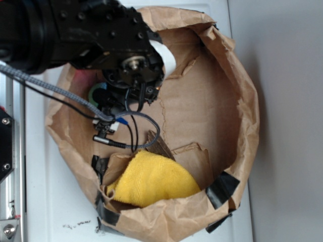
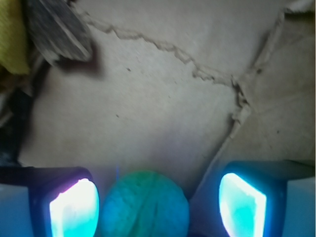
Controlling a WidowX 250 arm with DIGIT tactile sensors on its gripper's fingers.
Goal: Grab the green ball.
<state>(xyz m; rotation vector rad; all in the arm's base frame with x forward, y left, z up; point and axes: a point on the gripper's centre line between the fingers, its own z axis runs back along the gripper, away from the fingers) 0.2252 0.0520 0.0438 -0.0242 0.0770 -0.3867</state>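
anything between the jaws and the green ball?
Nothing visible. In the wrist view the green ball sits on the paper floor between the open gripper pads, closer to one pad, with a gap to the other.

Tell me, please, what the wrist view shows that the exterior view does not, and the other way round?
Only the wrist view shows the gripper open, its two fingers either side of the green ball, which sits between them, nearer the left one in the picture; contact cannot be told. Only the exterior view shows the black robot arm with its cables, the crumpled paper wall round the brown floor, and the white surface beneath. Both show the yellow cloth and the torn brown paper floor. In the exterior view the ball is barely a green sliver under the arm.
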